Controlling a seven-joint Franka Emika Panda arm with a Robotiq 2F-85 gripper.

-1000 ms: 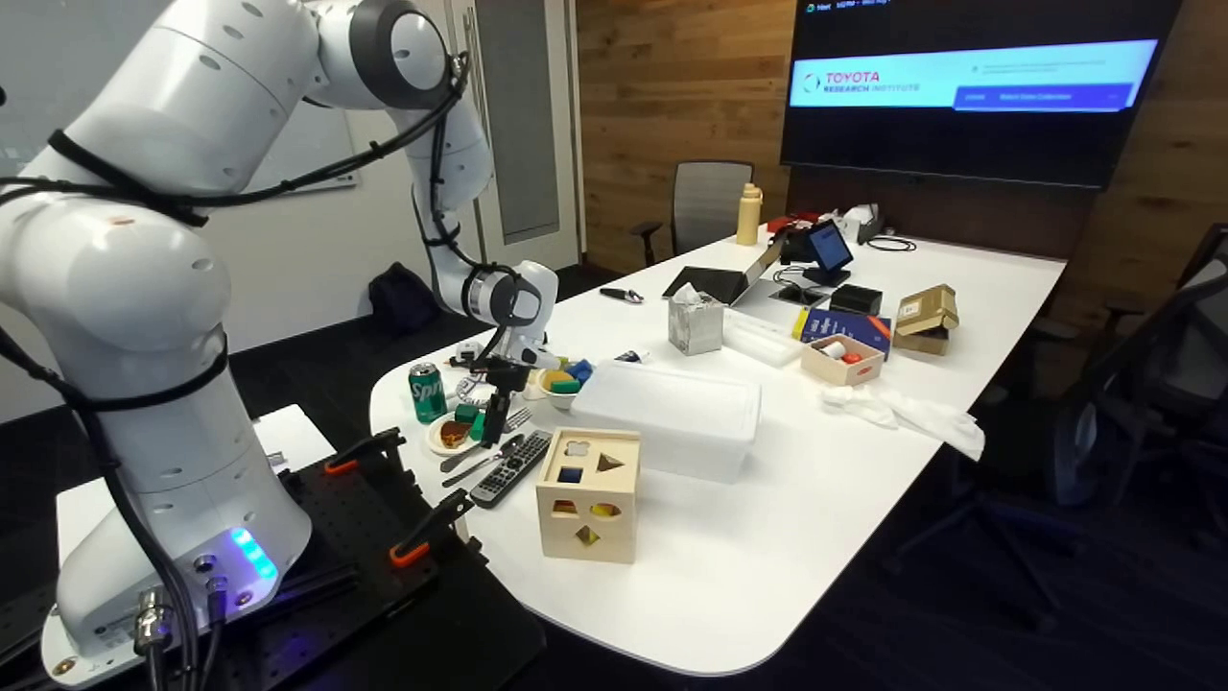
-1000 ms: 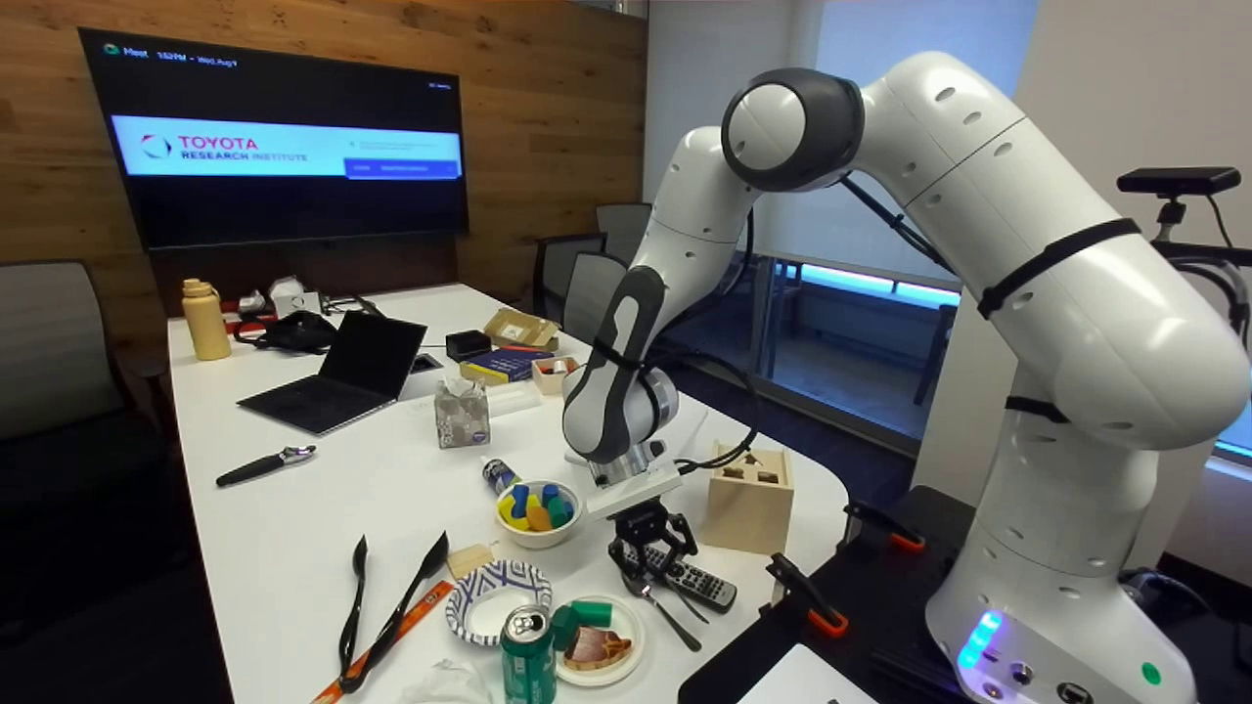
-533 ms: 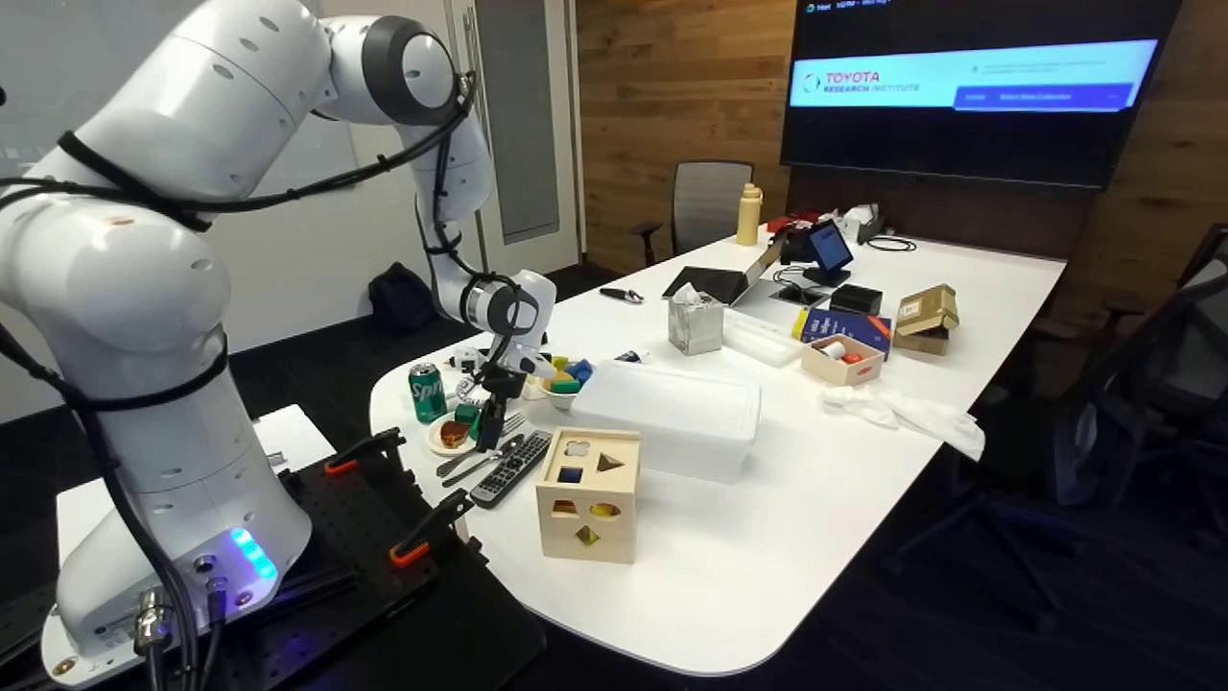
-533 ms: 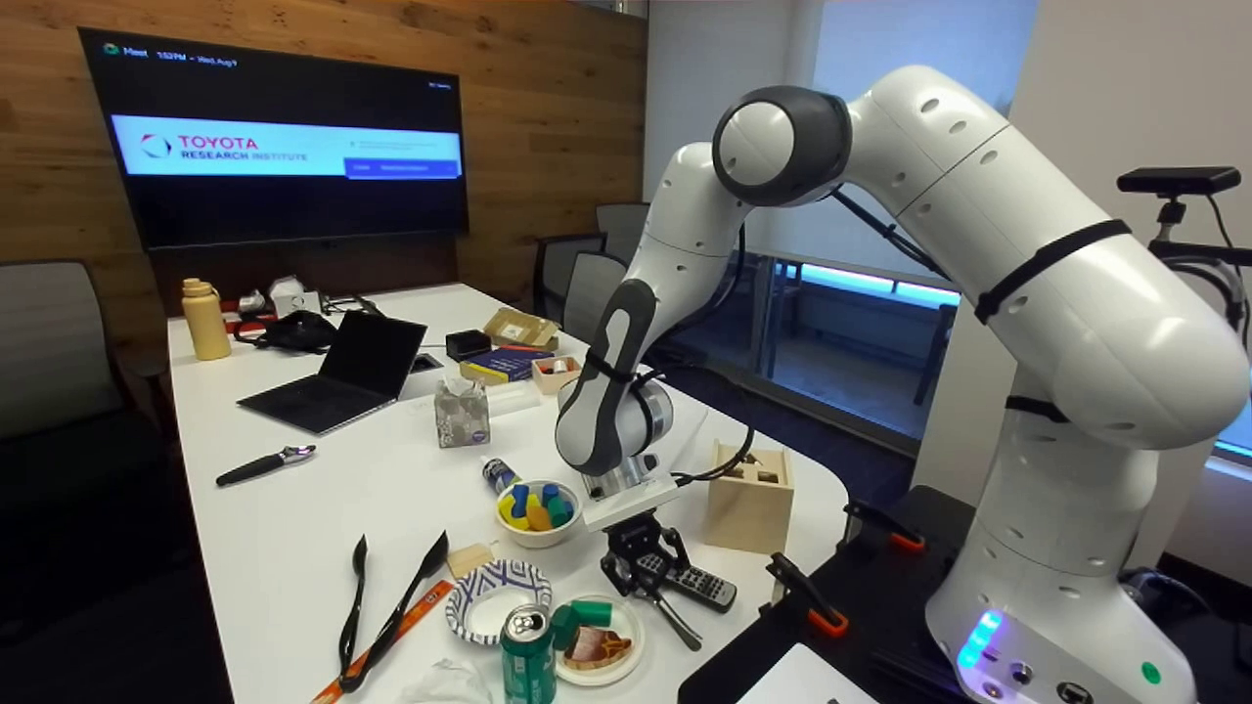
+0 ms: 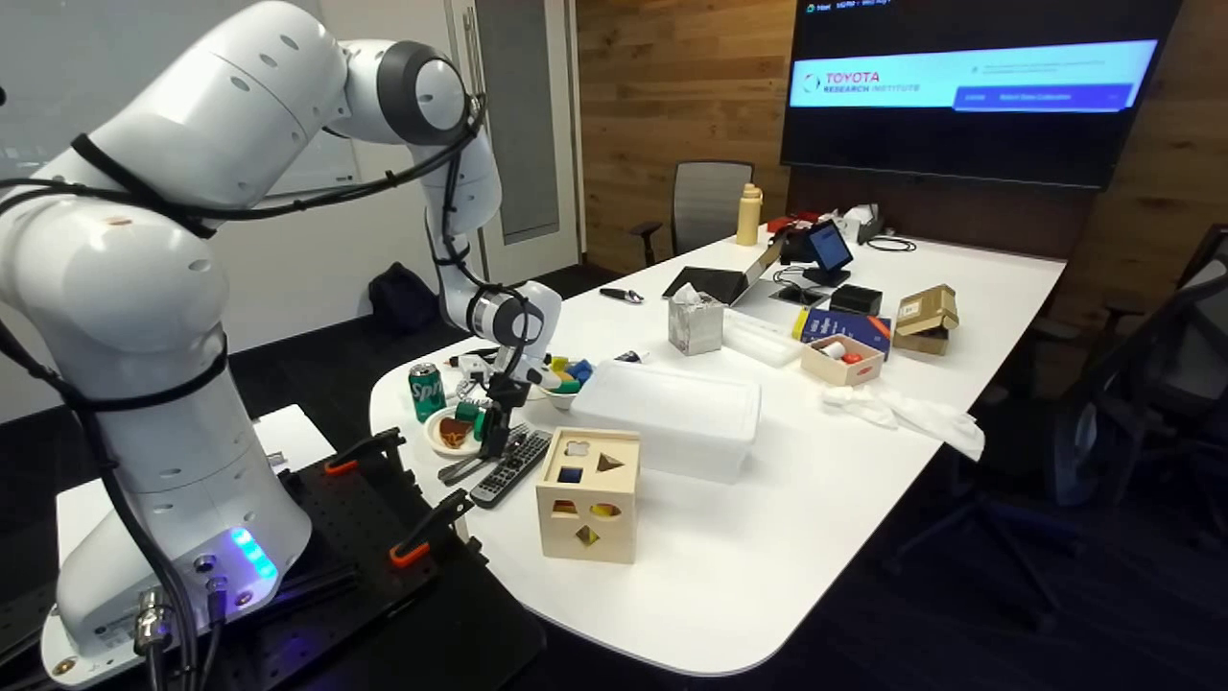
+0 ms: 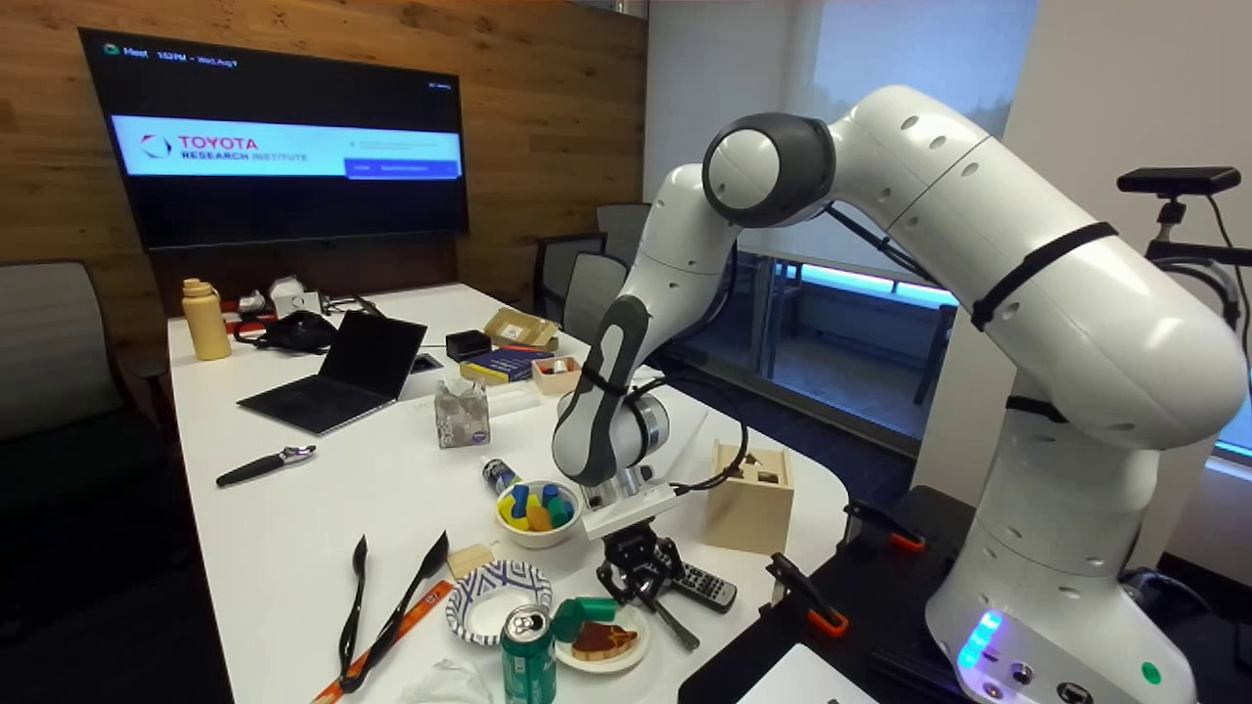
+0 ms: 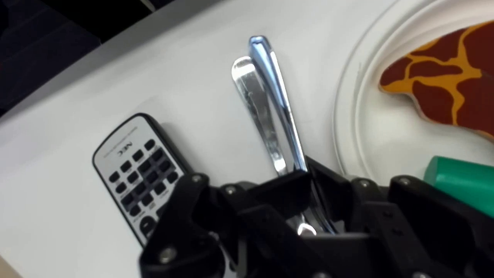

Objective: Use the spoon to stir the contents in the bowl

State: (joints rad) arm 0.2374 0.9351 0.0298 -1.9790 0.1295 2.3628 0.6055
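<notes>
A bluish-and-white patterned round bowl (image 6: 501, 577) stands beside the can in an exterior view. A white bowl (image 6: 538, 539) holding coloured blocks also shows in an exterior view (image 5: 562, 401). Silver cutlery lies between the plate and the remote. In the wrist view, two handles lie almost together. The fingers of my gripper (image 7: 308, 173) are closed but hold nothing; both handles run under them. My gripper is low over the table in both exterior views (image 5: 493, 448) (image 6: 641, 593). The utensil heads are mostly hidden, so I cannot tell whether either one is the spoon.
A remote (image 7: 133, 166) lies on one side of the jaws. A plate (image 7: 349, 116) with toy steak and green blocks is close on the other. A green can (image 6: 528, 665), a wooden cube with holes (image 5: 587, 494) and a lidded plastic box (image 5: 667, 413) stand nearby.
My gripper has lowered to the cutlery and its fingers have stayed closed. The utensil handles now lie closer together. The plate and toy steak have shifted slightly.
</notes>
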